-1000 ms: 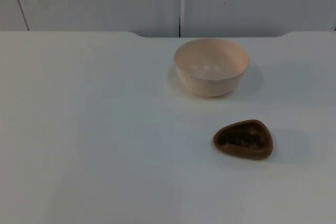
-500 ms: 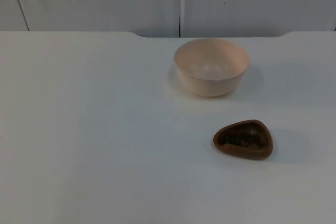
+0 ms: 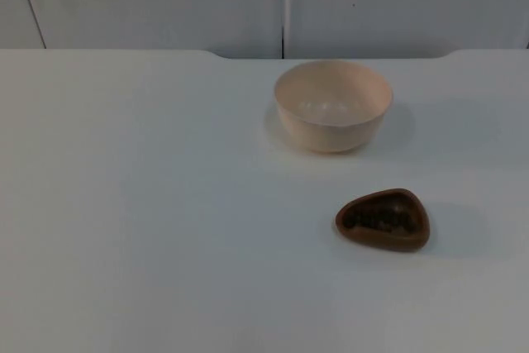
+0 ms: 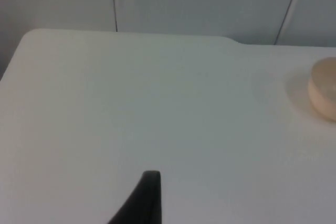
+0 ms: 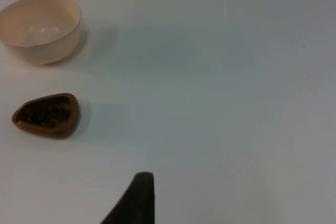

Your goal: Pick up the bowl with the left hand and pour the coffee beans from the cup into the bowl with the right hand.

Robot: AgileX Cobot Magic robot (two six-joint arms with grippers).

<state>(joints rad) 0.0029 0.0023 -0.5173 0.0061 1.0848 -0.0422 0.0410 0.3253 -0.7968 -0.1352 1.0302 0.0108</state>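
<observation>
— What are the grippers doing?
— One black fingertip of the left gripper (image 4: 144,200) hangs over bare white table (image 3: 149,204); same for the right gripper (image 5: 136,200). Spread or pressed together, I cannot tell.
— The bowl?
— Smooth, round, cream bowl (image 3: 332,105), upright near the grey partition wall (image 3: 165,2). Nearer us, apart from it, sits the brown, rounded-triangle cup (image 3: 383,219) holding dark coffee beans (image 3: 382,216)

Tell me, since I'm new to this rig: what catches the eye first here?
The pale bowl stands upright and empty near the table's far edge by the grey wall. Nearer the camera and a little to the right, apart from it, sits the brown cup with dark coffee beans inside.
</observation>
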